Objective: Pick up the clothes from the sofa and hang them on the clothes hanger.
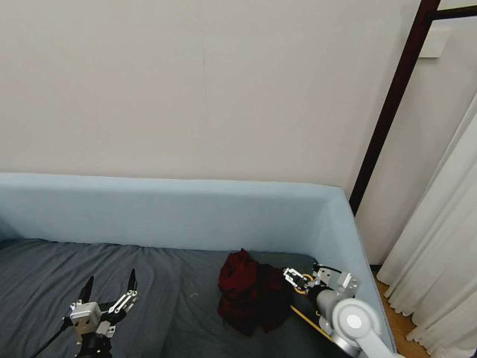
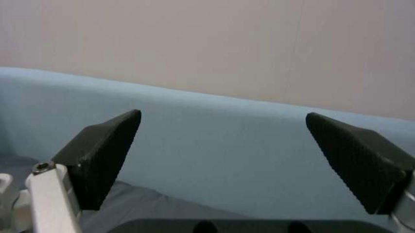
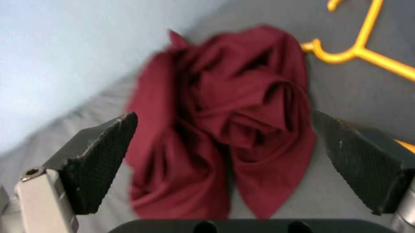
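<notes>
Currently right claw point(image 3: 224, 113) is hovering wide open and empty, clothes point(image 1: 246, 289) lying bunched dead ahead of it at the sofa's point(image 1: 186, 212) right end; left claw point(image 1: 111, 274) is idling open, farther off.

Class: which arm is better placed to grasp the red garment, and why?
Right. The right gripper hangs open beside the red garment; the left gripper is far along the sofa.

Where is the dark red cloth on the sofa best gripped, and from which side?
Probably the raised folds at the middle of the cloth, coming down from above with the open right tool: it lies in a crumpled heap.
</notes>
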Robot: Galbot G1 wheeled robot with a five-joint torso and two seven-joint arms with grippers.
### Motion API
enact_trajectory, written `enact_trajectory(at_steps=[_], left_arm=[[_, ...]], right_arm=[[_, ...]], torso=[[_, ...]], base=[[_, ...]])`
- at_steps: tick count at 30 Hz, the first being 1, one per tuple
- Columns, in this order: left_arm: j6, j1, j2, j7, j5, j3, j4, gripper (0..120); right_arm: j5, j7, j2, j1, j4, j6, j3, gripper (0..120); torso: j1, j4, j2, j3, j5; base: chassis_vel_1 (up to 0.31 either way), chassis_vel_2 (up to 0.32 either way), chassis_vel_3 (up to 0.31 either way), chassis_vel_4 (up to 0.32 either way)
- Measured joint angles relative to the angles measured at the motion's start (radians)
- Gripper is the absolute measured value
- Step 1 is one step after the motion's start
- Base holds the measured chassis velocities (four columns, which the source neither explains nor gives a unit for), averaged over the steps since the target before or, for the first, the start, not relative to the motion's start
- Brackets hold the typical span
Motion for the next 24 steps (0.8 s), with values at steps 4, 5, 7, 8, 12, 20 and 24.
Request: enact_trajectory(at_steps=[4,5,7,8,12,20,24], left_arm=[[-0.003,0.008,-0.015,-0.002,0.010,-0.002,-0.011,100],[-0.004,0.010,-0.019,-0.003,0.011,-0.002,-0.014,100],[-0.005,0.016,-0.029,-0.005,0.012,-0.002,-0.021,100],[-0.005,0.022,-0.041,-0.008,0.013,-0.002,-0.031,100],[-0.006,0.042,-0.080,-0.024,0.015,-0.003,-0.060,100],[-0.006,0.058,-0.081,-0.030,0.016,-0.028,-0.092,100],[-0.008,0.065,-0.082,-0.040,0.015,-0.034,-0.094,100]], right_arm=[[-0.071,-0.027,0.033,0.028,-0.093,0.003,-0.023,100],[-0.086,-0.033,0.038,0.032,-0.107,0.004,-0.025,100],[-0.123,-0.046,0.054,0.044,-0.145,0.009,-0.033,100],[-0.157,-0.056,0.077,0.062,-0.192,0.013,-0.039,100],[-0.184,-0.061,0.150,0.117,-0.316,0.023,-0.032,100],[-0.195,-0.066,0.235,0.167,-0.437,0.030,0.010,100],[-0.213,-0.071,0.271,0.184,-0.484,0.031,0.034,100]], torso=[[0.000,0.0000,0.000,0.000,0.0001],[0.000,-0.0001,0.000,0.000,0.0000],[0.000,-0.0002,0.000,0.000,0.0000],[0.000,-0.0002,0.000,0.000,0.0001],[0.000,0.0002,0.000,0.000,0.0001],[0.000,0.0001,0.000,0.000,0.0001],[0.000,0.0000,0.000,0.000,0.0000]], base=[[0.000,0.000,0.000,0.000],[0.000,0.000,0.000,0.000],[0.000,0.000,0.000,0.000],[0.000,0.000,0.000,0.000],[0.000,0.000,0.000,0.000],[0.000,0.000,0.000,0.000],[0.000,0.000,0.000,0.000]])
